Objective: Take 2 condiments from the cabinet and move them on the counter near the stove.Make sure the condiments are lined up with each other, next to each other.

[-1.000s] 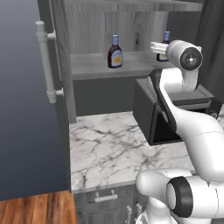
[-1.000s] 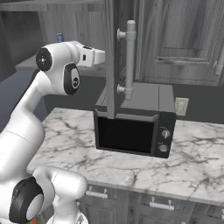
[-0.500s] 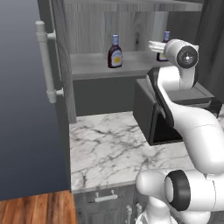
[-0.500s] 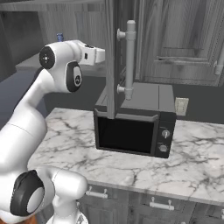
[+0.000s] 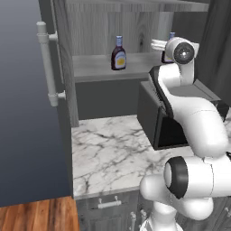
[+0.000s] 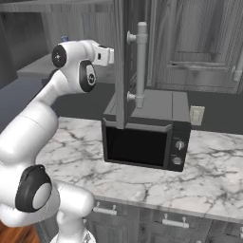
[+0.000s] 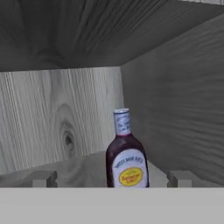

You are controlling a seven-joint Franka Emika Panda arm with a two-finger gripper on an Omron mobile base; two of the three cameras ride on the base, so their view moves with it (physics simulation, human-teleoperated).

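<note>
A white robot arm is reaching up into an open grey wood-grain cabinet [image 5: 63, 67], whose door with a long pale bar handle [image 5: 46, 63] is standing open at the left of the left base view. 2 dark brown sauce bottles with blue caps are sitting upright on the cabinet's shelf [image 5: 97, 67]. The left bottle [image 5: 118, 54] is standing alone near the middle of the shelf, well apart from the arm. The right bottle [image 5: 168, 50] is mostly hidden behind the arm's wrist there, with little more than its cap showing.

In the hand view, the gripper [image 7: 111, 179] is pointing straight at the right bottle [image 7: 127, 153], which is standing near the cabinet's inner corner. Its 2 fingertips [image 7: 43, 178] are spread wide, 1 on each side of the bottle, and are holding nothing; the bottle seems to be a little beyond them, though depth is hard to judge.

Below the shelf, a black microwave [image 6: 144, 137] is resting on a white marble counter [image 5: 108, 153].
</note>
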